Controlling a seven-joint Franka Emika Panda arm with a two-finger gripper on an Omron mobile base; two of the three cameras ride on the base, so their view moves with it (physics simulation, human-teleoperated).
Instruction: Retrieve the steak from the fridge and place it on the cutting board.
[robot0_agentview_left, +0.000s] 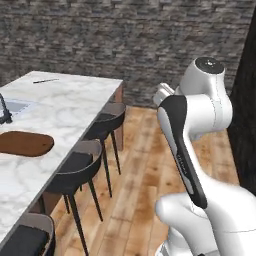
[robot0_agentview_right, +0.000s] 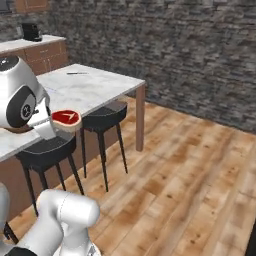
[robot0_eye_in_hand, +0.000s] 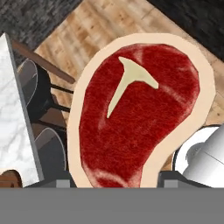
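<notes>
Steak: you see the flat raw slab of meat, red centre with a pale T-shaped bone mark and a whitish-tan rim (robot0_eye_in_hand: 138, 111), large in the hand view; in the right base view it (robot0_agentview_right: 66, 119) sticks out flat from the end of the arm, in the air above the black round stools (robot0_agentview_right: 47, 146) and just beside the edge of the island.
Gripper: the two dark finger tips of the gripper (robot0_eye_in_hand: 116, 178) stand at the bottom of the hand view, one on each side of the steak's lower end, and the meat sits between them; so you can take it that the gripper is closed on the steak and carries it; in the right base view the fingers are hidden behind the white wrist.
Cutting board: the dark brown wooden oval board with rounded ends (robot0_agentview_left: 25, 143) lies flat on the white marble island top (robot0_agentview_left: 65, 107), near its right, stool-side edge in the left base view; nothing lies on it; the steak is well apart from it.
Surroundings: light wooden plank floor (robot0_agentview_right: 190, 180) under the stools; grey rough stone wall (robot0_agentview_right: 185, 50) behind the island; a thin dark utensil (robot0_agentview_left: 46, 80) lies at the far end of the marble top.
</notes>
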